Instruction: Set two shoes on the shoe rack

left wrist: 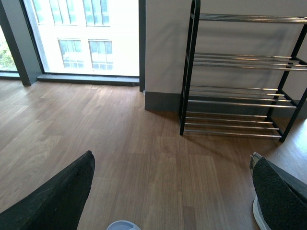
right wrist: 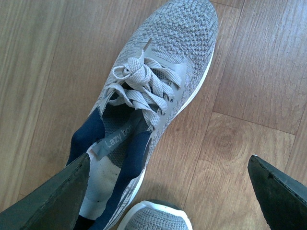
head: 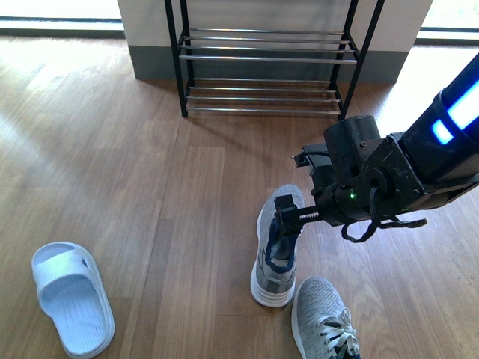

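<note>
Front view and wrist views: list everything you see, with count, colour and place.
sneaker: one, grey knit, white sole, navy tongue, on the floor before the rack
second sneaker: one, grey knit, beside the first, nearer the camera
slide: one, pale blue, on the floor far to the left
shoe rack: one, black frame, silver bars, against the wall
floor: brown wood
right gripper: open, at the first sneaker's opening
left gripper: open, above the floor

Home-like room: wood floor (head: pixel 150 187), shoe rack (head: pixel 262 58), tall windows (left wrist: pixel 86 38).
</note>
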